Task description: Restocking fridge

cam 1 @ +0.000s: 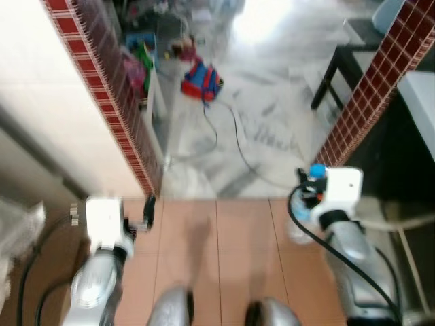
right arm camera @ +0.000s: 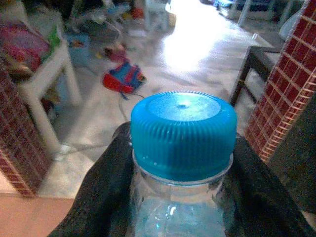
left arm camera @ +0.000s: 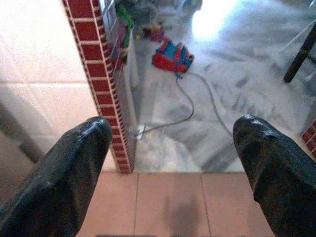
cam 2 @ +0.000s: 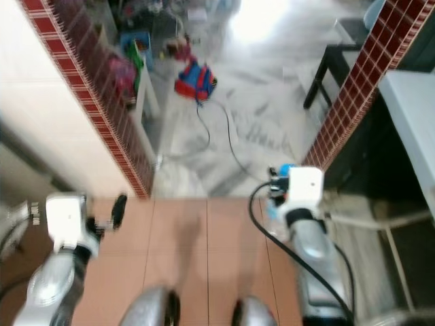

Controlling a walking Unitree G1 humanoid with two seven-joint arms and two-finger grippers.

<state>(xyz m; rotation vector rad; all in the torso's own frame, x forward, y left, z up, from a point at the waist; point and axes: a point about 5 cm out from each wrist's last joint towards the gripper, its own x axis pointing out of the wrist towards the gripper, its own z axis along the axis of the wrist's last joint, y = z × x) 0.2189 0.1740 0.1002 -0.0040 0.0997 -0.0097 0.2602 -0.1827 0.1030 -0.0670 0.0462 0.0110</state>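
Right gripper (right arm camera: 180,197) clamps clear plastic blue-capped water bottle (right arm camera: 182,148); left gripper (left arm camera: 173,168) wide, empty. Fridge unreached; restocking pending.

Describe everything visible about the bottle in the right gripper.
The bottle is clear, plastic-looking, with a ribbed bright blue screw cap that is on. A clear ring sits just under the cap. It stands upright between the two black fingers of the right gripper, which press its neck from both sides. In the head views its cap shows beside the white wrist, above the tan tiled floor. Its contents cannot be judged.
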